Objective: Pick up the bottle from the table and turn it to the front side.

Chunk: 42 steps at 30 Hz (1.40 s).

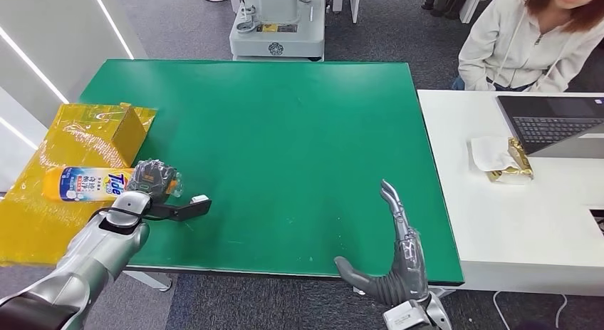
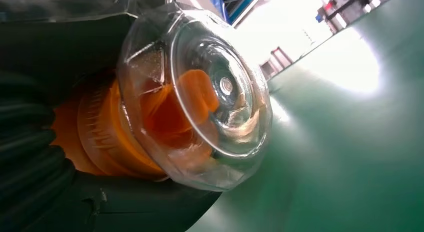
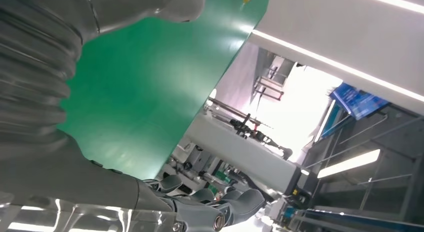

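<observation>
Bottle (image 1: pixel 100 183) label reads "Tide" | left hand (image 1: pixel 153 194) grips its cap end | right hand (image 1: pixel 395 255) fingers spread, empty

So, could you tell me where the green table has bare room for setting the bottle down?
The green table is bare between the yellow box and the white desk. It is crowded at its left edge, where the left hand holds the bottle; the right hand hangs over its near edge.

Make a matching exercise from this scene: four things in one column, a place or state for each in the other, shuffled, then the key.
1. bottle
2. right hand
3. laptop
4. yellow box

A. on the white desk
B. open, at the green table's near edge
C. lying sideways, left hand at its cap end
D. at the green table's left edge

Pairs: 1-C, 2-B, 3-A, 4-D
</observation>
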Each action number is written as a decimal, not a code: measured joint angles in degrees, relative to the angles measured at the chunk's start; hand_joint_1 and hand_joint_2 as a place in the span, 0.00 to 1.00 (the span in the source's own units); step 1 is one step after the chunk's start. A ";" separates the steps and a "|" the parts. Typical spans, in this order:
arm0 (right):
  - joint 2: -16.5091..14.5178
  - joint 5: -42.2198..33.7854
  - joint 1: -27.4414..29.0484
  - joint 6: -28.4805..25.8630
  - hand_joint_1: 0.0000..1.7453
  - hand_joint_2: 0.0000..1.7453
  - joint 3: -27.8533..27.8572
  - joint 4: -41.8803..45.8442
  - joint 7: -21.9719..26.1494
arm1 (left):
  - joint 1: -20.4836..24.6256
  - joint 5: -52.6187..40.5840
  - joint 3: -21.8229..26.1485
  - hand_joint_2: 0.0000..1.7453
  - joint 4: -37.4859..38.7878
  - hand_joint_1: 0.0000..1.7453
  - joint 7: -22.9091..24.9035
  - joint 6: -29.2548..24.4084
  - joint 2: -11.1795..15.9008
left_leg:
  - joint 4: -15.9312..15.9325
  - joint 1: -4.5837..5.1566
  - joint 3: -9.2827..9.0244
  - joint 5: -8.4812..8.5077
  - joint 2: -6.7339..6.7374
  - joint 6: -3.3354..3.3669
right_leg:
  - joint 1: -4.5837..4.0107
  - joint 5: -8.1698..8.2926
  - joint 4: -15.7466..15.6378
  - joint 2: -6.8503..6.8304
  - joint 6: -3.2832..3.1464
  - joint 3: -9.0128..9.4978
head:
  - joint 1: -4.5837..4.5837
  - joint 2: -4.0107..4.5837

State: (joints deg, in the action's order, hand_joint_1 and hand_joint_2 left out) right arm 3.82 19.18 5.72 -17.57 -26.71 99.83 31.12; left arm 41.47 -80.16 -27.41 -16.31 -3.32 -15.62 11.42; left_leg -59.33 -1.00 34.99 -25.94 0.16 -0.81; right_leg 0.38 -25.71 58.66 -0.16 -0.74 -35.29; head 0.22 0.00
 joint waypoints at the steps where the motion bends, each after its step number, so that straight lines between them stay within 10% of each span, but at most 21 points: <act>1: -0.27 0.44 0.03 0.53 0.00 1.00 0.17 0.10 0.00 | -0.03 -0.34 0.00 1.00 0.00 0.18 -0.61 -0.89 -0.27 | 0.00 0.00 0.00 0.00 0.00 0.00 | 0.00 0.00 0.00 0.00 0.00 0.00 | 0.00 0.00; 2: -0.50 0.77 0.03 0.96 0.00 1.00 0.31 0.15 0.01 | -0.07 -0.60 0.00 1.00 0.01 0.00 -1.32 -1.96 -0.58 | 0.00 0.00 0.01 0.00 0.00 0.00 | 0.00 0.00 0.00 0.00 0.00 0.00 | 0.00 0.00; 32: -1.23 -0.23 -1.19 1.22 0.00 1.00 2.07 -1.72 -0.69 | -1.57 3.49 3.32 1.00 0.01 0.00 -5.33 -7.32 -4.71 | 0.00 0.01 0.00 0.00 0.01 0.00 | 0.01 0.00 0.00 0.00 0.00 0.01 | -0.01 0.00; 42: -2.91 -1.20 -2.59 2.73 0.00 1.00 3.22 -2.87 -1.71 | -4.11 20.20 17.20 1.00 -4.73 0.00 -21.75 -23.94 -10.40 | -0.02 0.03 0.00 0.00 -0.01 0.00 | 0.02 0.01 -0.01 -0.01 0.00 0.02 | 0.00 0.00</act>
State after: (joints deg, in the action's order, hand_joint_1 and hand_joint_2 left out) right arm 0.92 17.98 3.13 -14.84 -23.49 96.96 29.41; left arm 37.36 -59.96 -10.21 -21.04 -25.07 -39.57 1.02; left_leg -59.34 -0.97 34.99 -25.95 0.16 -0.81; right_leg 0.40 -25.70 58.65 -0.18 -0.74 -35.27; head 0.22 0.00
